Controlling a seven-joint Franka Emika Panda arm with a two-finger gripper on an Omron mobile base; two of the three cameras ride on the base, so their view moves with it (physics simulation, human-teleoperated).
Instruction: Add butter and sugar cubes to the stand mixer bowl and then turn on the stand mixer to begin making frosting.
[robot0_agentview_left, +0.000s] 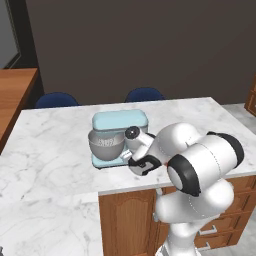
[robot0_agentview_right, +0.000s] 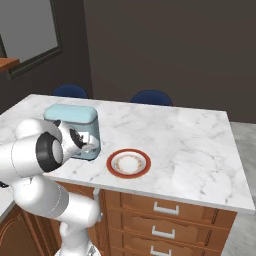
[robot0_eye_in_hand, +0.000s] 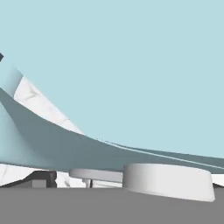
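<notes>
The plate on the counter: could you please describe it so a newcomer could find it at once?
Start at the white marble counter and look along its near edge. Just right of the light blue stand mixer lies a round plate. Its red-orange rim and flat shape set it apart.

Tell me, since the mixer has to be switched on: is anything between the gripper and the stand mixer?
Nothing visible. The hand view shows the light blue stand mixer body close up, unobstructed; the plate sits off to the side on the counter.
</notes>
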